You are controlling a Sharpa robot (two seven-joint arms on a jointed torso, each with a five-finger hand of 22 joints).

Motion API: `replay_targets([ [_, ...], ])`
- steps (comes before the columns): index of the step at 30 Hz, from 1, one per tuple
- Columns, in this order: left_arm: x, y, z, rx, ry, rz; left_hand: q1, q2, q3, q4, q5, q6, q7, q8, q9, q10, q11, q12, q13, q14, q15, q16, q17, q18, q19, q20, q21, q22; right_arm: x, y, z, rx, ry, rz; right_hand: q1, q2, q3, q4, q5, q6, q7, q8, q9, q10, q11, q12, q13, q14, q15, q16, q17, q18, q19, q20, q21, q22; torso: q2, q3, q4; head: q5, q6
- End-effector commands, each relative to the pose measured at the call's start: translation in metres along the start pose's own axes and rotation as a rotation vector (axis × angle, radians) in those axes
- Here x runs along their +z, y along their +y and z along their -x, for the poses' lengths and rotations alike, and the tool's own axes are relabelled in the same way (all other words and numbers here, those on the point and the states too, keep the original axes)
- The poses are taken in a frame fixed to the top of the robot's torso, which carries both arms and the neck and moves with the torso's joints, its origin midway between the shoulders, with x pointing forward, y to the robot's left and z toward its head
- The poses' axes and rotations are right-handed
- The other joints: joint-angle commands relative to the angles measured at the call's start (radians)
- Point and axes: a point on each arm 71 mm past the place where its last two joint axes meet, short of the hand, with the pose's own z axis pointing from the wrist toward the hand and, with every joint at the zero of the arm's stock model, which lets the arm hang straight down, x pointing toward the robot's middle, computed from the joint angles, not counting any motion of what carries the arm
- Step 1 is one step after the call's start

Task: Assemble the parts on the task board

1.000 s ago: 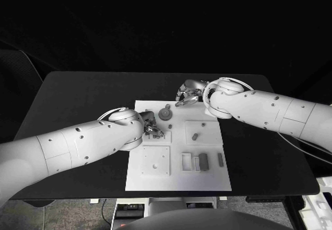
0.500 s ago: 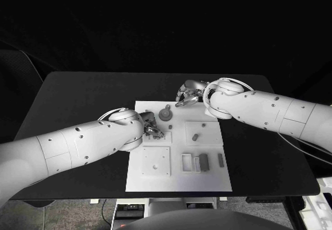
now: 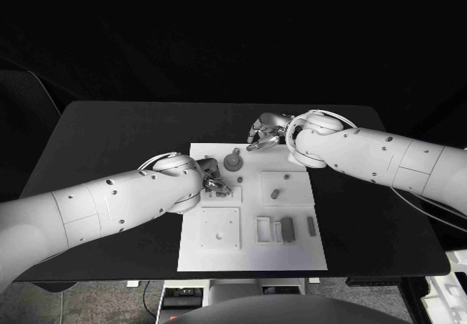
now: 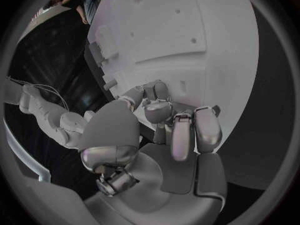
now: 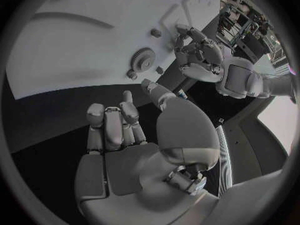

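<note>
Fingers of my left hand (image 3: 212,181) curl down onto the task board (image 3: 251,250) on the black counter (image 3: 117,135); whether they hold a part, I cannot tell. My right hand (image 3: 264,132) hovers at the board's far edge, fingers curled and empty, near the gear (image 3: 233,161).

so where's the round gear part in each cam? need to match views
Head view: gear lies near the task board's far edge, just by the right hand.
Right wrist view: gear on the board beyond the hand's fingertips.
Left wrist view: can't pick it out.
Shared landmark: the left hand, close beside the gear in both.
</note>
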Motion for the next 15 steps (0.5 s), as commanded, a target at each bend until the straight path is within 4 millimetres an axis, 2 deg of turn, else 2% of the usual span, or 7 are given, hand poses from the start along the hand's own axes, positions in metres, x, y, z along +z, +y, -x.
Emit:
replay_targets([
  [1, 0.0009, -0.0018, -0.0088, 0.027, 0.030, -0.007, 0.073, 0.062, 0.056, -0.049, 0.003, 0.106, -0.023, 0.002, -0.001, 0.059, -0.030, -0.004, -0.001, 0.119, -0.006, -0.006, -0.001, 0.084, 0.002, -0.005, 0.119, -0.001, 0.0002, 0.0007, -0.0012, -0.010, 0.011, 0.004, -0.011, 0.000, 0.004, -0.001, 0.004, 0.004, 0.014, -0.001, -0.001, 0.004, -0.001, 0.004, -0.001, 0.000, -0.007, 0.005, 0.000, 0.017, -0.003, -0.001, 0.007, -0.001, 0.000, -0.0002, 0.0000, 0.000, 0.000],
  [15, 0.0011, -0.0028, -0.0056, 0.054, -0.018, 0.002, 0.089, 0.063, 0.064, -0.052, 0.008, 0.114, -0.025, 0.006, 0.000, 0.065, -0.032, -0.001, -0.001, 0.122, -0.005, -0.004, 0.000, 0.084, 0.003, -0.004, 0.121, 0.000, 0.0005, 0.0011, -0.0013, -0.010, 0.011, 0.004, -0.012, 0.000, 0.004, -0.001, 0.004, 0.004, 0.014, -0.001, -0.001, 0.004, -0.001, 0.004, -0.001, 0.000, -0.007, 0.005, 0.000, 0.017, -0.003, -0.001, 0.007, -0.001, 0.000, -0.0001, -0.0001, 0.001, 0.004],
])
